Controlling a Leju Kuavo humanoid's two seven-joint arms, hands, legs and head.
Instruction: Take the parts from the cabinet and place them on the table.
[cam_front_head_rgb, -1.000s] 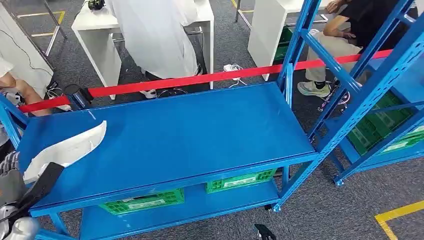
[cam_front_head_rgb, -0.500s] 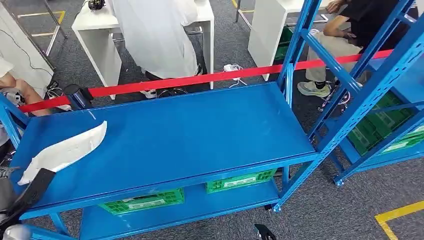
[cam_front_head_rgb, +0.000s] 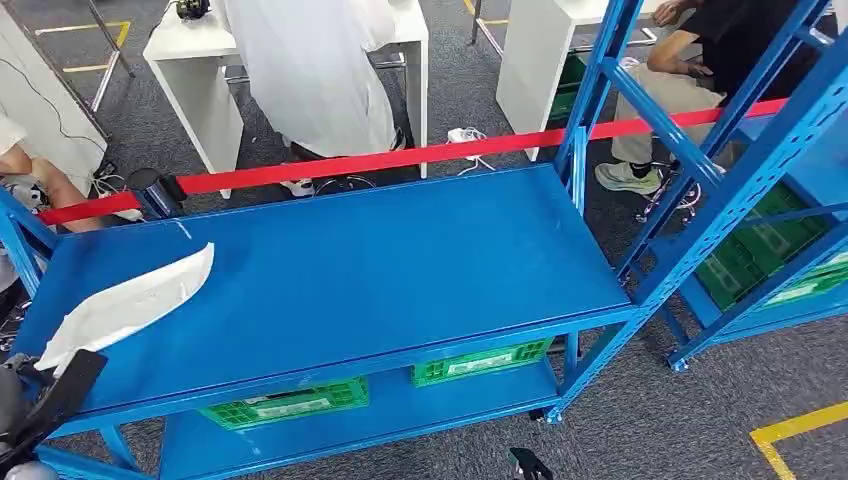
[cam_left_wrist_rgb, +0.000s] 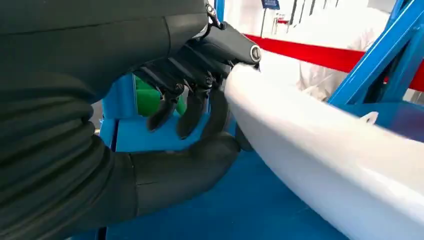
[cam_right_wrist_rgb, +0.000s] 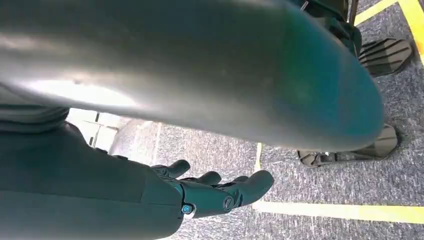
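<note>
A long white curved part (cam_front_head_rgb: 130, 300) lies flat on the left end of the blue table top (cam_front_head_rgb: 400, 260). My left hand (cam_front_head_rgb: 12, 392) sits low at the table's near left corner, just off the part's near end. In the left wrist view the left hand (cam_left_wrist_rgb: 200, 100) has its dark fingers (cam_left_wrist_rgb: 192, 107) loosely curled above the thumb, with a gap between them and nothing in it; the white part (cam_left_wrist_rgb: 325, 165) lies just beyond the fingertips. My right hand (cam_right_wrist_rgb: 220, 192) hangs over the grey floor with fingers spread and empty.
A red barrier tape (cam_front_head_rgb: 400, 158) runs behind the table. Green crates (cam_front_head_rgb: 285, 402) stand on the lower shelf. A blue rack (cam_front_head_rgb: 740, 180) with more green crates rises at the right. People and white tables (cam_front_head_rgb: 200, 60) are beyond the tape.
My left hand has drawn back and down from the white part's near end toward the lower left corner. The part stays where it lay on the table.
</note>
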